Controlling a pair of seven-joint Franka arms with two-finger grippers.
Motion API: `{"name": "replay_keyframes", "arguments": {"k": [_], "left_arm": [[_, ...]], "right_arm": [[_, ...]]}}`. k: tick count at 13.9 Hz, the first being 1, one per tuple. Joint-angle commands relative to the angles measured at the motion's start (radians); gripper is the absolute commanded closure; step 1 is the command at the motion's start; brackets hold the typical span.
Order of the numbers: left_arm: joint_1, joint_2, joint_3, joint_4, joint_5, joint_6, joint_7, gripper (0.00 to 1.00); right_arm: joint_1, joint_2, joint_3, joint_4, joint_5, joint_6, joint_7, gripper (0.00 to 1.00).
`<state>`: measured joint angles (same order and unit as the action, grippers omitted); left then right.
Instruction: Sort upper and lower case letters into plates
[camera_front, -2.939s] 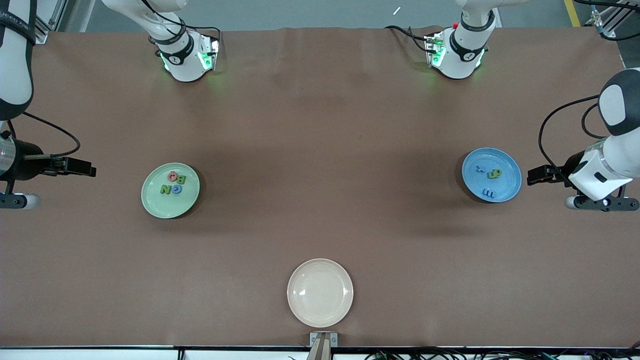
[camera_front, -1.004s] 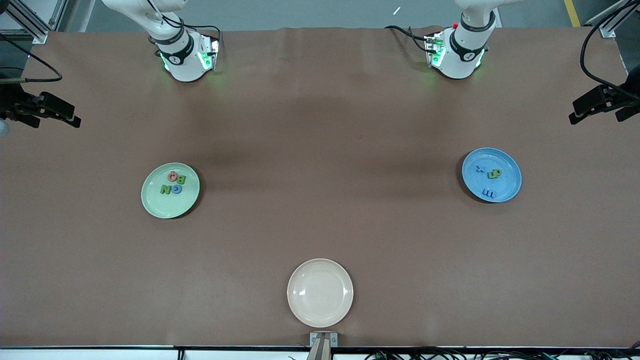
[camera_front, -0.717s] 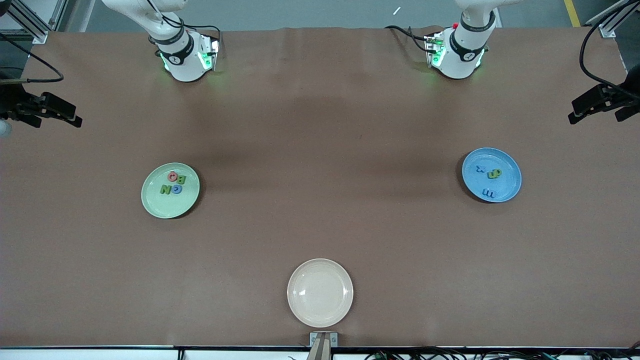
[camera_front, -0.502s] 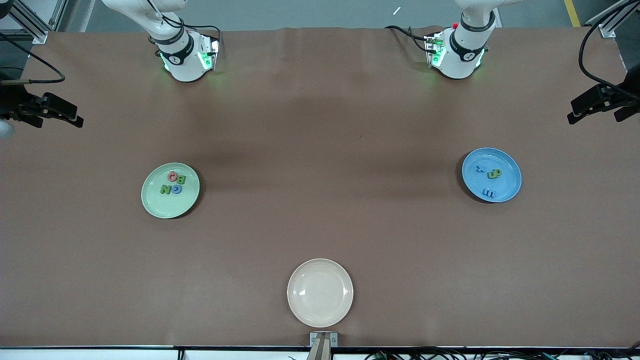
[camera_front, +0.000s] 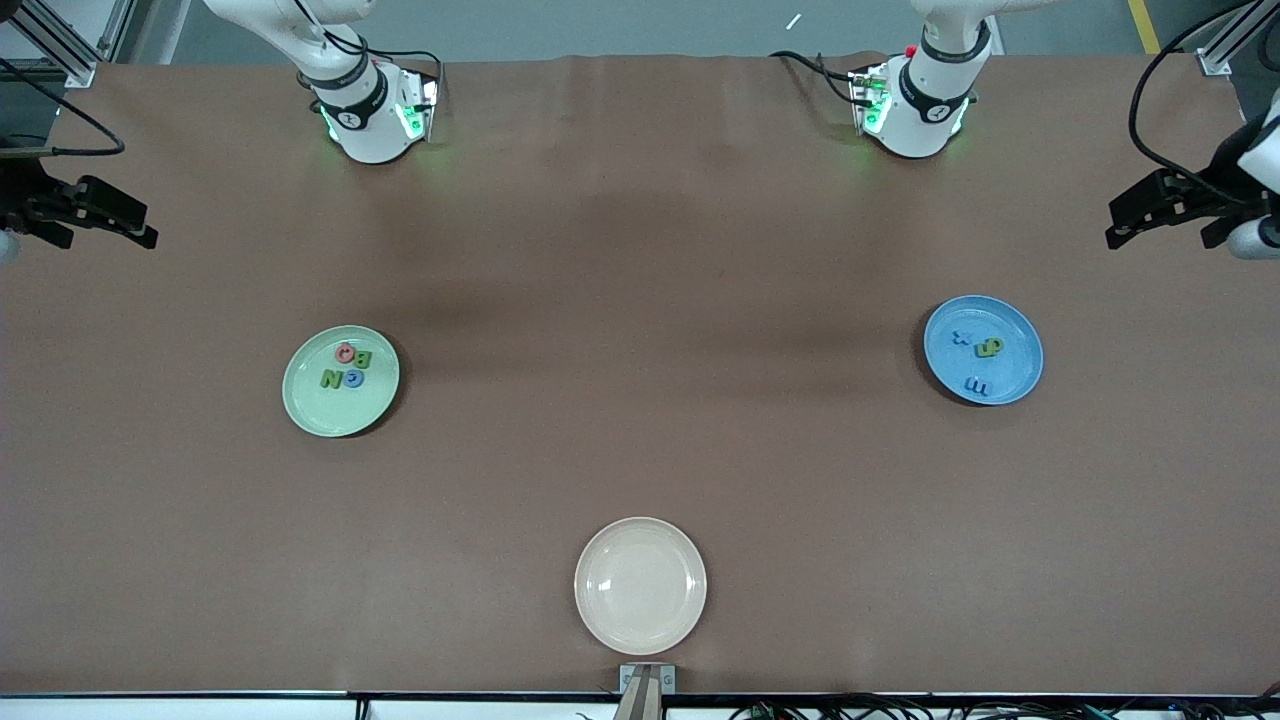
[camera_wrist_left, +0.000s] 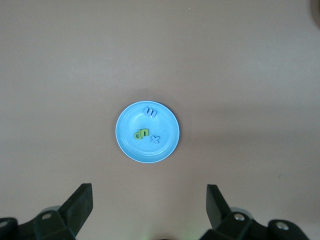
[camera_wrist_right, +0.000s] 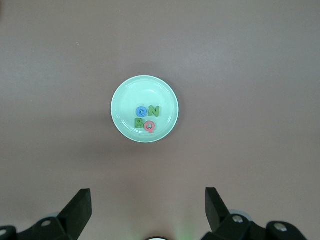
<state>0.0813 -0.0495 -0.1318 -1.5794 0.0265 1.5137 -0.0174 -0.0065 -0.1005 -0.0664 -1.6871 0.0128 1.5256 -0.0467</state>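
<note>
A green plate (camera_wrist_right: 125, 95) holds four letters (camera_wrist_right: 147, 118). The right gripper (camera_wrist_right: 148, 210) hangs wide open above it.

Glossy smooth mint plate (camera_front: 340, 400), glossy blue plate (camera_front: 1015, 365), glossy cream plate (camera_front: 640, 585), matt brown table (camera_front: 640, 300)

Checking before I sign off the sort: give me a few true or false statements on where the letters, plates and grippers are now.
1. The mint green plate holds four letters. True.
2. The cream plate holds a blue letter. False: nothing lies in it.
3. Some green letters lie in the blue plate. True.
4. The left gripper grips a letter. False: it is open, holding nothing.
5. The right gripper is open. True.
</note>
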Motion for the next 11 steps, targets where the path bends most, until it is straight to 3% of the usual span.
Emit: {"name": "replay_keyframes", "arguments": {"k": [1,3,11], "left_arm": [[-0.157,0.007,0.148,0.025,0.024,-0.012,-0.010,0.00],[-0.189,0.007,0.199,0.035,0.010,-0.012,-0.006,0.00],[-0.166,0.008,0.195,0.039,0.012,-0.012,-0.004,0.00]], "right_arm": [[-0.012,-0.028,0.011,-0.034,-0.014,0.014,0.005,0.00],[-0.013,-0.030,0.010,-0.034,-0.007,0.021,0.005,0.00],[-0.015,-0.030,0.008,-0.034,0.001,0.025,0.007,0.00]]}}
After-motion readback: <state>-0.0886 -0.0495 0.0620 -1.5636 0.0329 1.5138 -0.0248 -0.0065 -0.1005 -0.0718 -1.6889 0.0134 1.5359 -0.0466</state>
